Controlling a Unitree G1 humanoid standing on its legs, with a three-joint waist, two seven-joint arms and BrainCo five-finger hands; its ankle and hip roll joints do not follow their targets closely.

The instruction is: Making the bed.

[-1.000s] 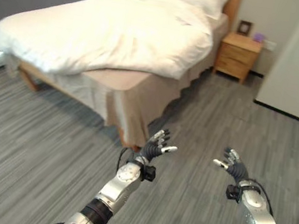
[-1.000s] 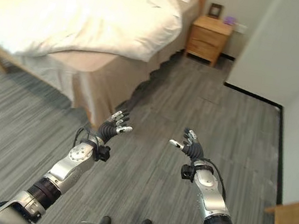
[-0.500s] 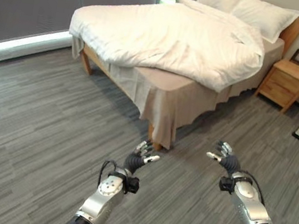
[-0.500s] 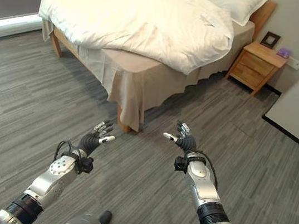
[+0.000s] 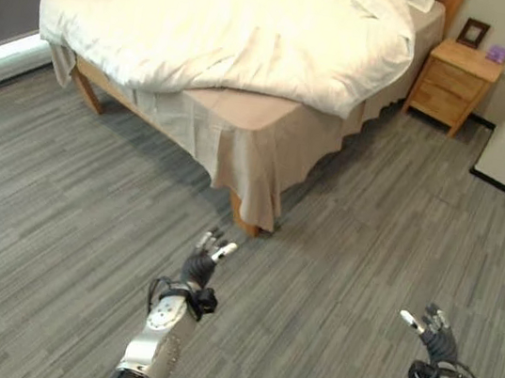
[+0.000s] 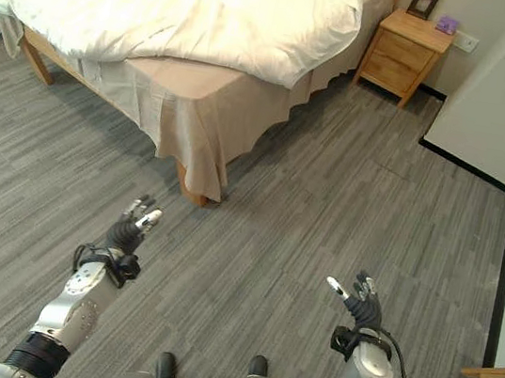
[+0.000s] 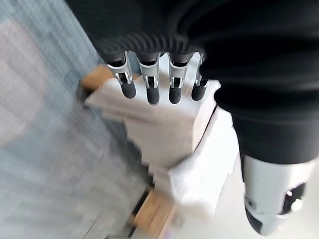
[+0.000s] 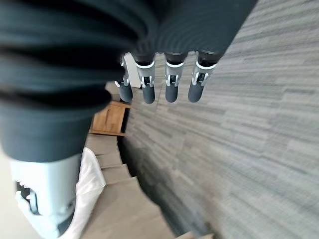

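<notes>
A grey plank floor (image 5: 58,217) fronts the wooden bed (image 5: 241,140), its white duvet (image 5: 230,24) rumpled short of the foot corner; soft and light, it looks best gripped along its hem. Left hand (image 5: 200,263) and right hand (image 5: 435,335) hover spread, empty.

Bright, even daylight; the white duvet (image 5: 230,24) ahead of the hands glares, its folds nearly washed out. A soft shadow lies under the bed (image 6: 107,82). Beyond the left hand (image 7: 159,84), its wrist view smears with motion blur.
</notes>
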